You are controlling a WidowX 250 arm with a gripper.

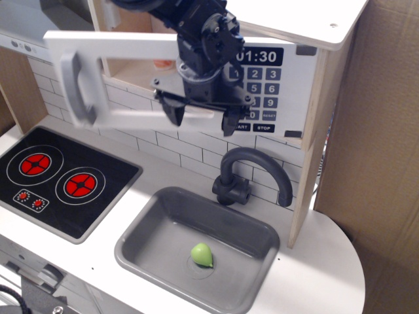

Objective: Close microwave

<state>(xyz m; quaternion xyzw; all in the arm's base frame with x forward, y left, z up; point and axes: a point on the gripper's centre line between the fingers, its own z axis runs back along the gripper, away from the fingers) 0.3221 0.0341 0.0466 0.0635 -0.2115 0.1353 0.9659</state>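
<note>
The toy microwave stands at the top of the play kitchen, with a black keypad [265, 84] showing 01:30. Its white door [131, 49] with a clear window and a grey curved handle [77, 88] stands partly open, swung in towards the pale wood cavity [134, 19]. My black gripper [201, 116] is pressed against the outside of the door near the hinge side, next to the keypad. Its two fingers [175, 111] are spread apart and hold nothing.
A grey sink [196, 245] holds a small green object [201, 254]. A dark grey faucet [252, 175] rises behind it, just below my gripper. A black stovetop [59, 183] with red burners lies at the left. A grey range hood [26, 19] is at top left. Cardboard [380, 131] is at the right.
</note>
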